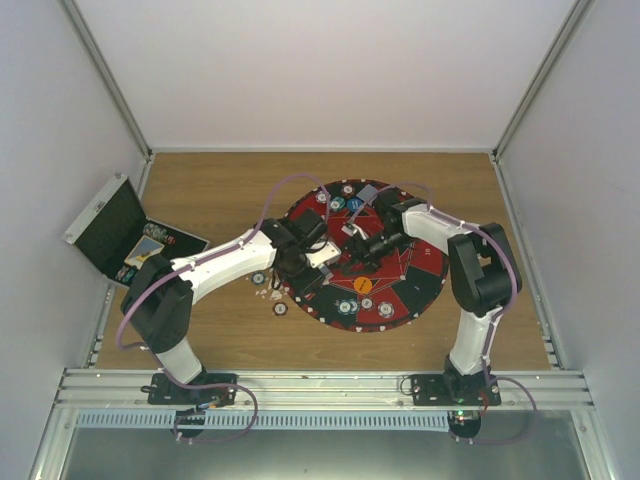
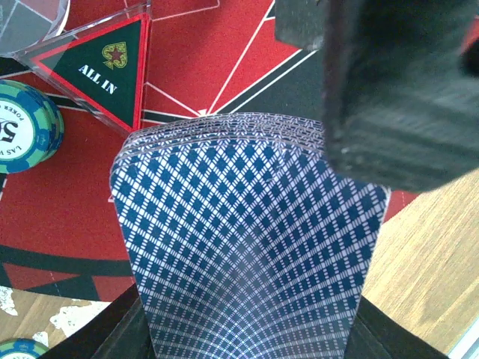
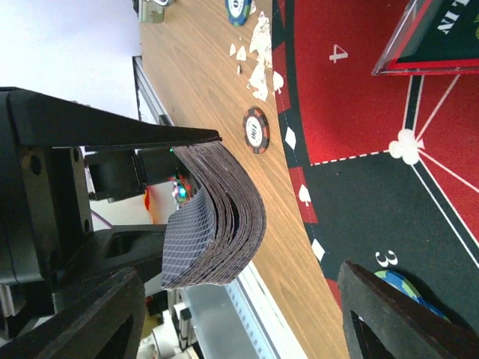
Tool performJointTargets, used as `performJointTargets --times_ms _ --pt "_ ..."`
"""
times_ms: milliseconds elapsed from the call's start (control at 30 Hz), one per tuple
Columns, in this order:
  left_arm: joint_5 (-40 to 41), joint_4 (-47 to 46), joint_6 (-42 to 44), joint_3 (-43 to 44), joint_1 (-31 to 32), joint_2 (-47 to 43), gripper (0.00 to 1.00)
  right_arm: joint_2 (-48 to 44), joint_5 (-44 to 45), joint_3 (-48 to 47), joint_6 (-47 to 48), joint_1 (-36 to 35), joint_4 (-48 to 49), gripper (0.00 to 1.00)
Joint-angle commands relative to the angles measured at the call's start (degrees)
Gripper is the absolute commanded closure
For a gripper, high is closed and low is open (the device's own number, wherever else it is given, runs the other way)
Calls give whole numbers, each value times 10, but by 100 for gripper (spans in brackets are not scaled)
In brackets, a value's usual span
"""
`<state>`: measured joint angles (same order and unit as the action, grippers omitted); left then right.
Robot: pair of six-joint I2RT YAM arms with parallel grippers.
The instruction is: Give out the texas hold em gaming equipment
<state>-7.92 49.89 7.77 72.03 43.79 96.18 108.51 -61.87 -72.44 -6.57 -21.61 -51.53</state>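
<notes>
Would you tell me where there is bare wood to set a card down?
Free: the far strip between the round mat and the back wall, the far left corner beside the black case, and the near strip between the arm bases. Crowded: the mat's middle around the deck of cards, and the loose chips off its left edge.

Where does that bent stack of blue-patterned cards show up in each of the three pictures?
Top external: bent deck of blue-diamond-backed playing cards, tiny and hard to make out, centre, over the left part of the round red-and-black numbered mat.
Left wrist: fills the middle.
Right wrist: left of centre, edge-on.
Shared landmark: that mat.
</notes>
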Motion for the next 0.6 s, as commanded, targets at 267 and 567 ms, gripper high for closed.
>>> performJointTargets --times_ms 267,567 --pt "-15 -24 11 -7 10 -17 51 42 -27 -24 19 -18 -13 39" --pt "-19 -23 13 -4 12 -16 51 61 -31 -35 28 -21 -15 41"
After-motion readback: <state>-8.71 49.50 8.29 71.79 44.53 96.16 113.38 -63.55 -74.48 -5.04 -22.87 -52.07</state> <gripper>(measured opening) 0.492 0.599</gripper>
